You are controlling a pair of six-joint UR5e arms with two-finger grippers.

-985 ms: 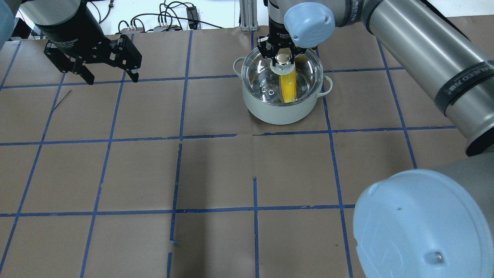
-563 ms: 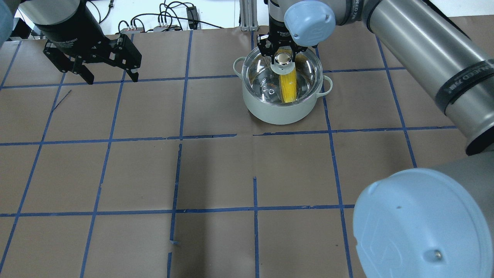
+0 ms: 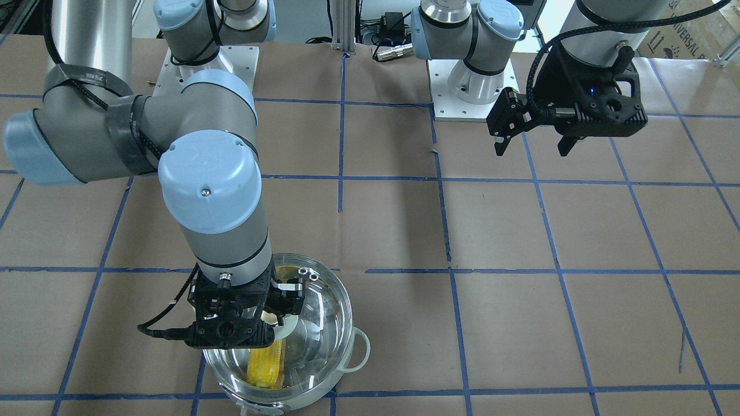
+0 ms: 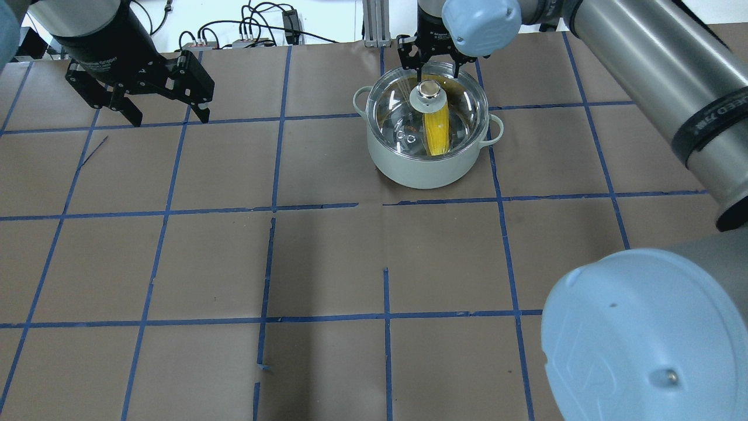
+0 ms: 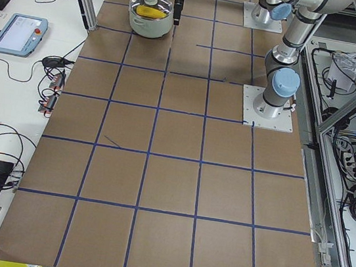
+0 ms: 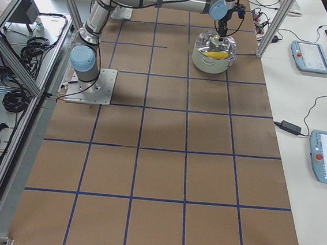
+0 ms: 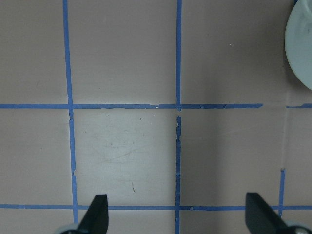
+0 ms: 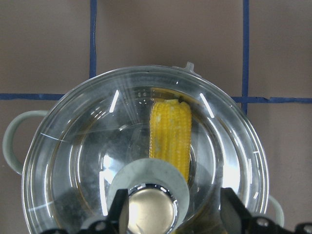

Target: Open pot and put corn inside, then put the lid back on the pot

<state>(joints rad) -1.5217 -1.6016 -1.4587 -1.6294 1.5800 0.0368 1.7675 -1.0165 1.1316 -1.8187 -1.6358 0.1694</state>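
Observation:
The pot [image 4: 421, 169] stands at the far middle of the table, with the glass lid [image 4: 461, 105] seated on it. The corn [image 4: 436, 131] lies inside, seen through the glass, also in the right wrist view [image 8: 169, 131]. My right gripper [image 4: 435, 69] is open and hangs just above and beyond the lid's knob [image 4: 428, 89], holding nothing. In the right wrist view its fingers flank the knob [image 8: 151, 209] from above. My left gripper [image 4: 170, 121] is open and empty over bare table at the far left, well apart from the pot.
Brown paper with a blue tape grid [image 4: 385, 202] covers the table. Cables and power boxes [image 4: 251, 29] and an aluminium post [image 4: 374, 23] lie along the far edge. Both arm base plates [image 3: 471, 86] sit at the robot's side.
My right gripper, which was half-closed on the lid's knob, has opened wider and lifted a little. The lid stays on the pot. The left arm has not moved.

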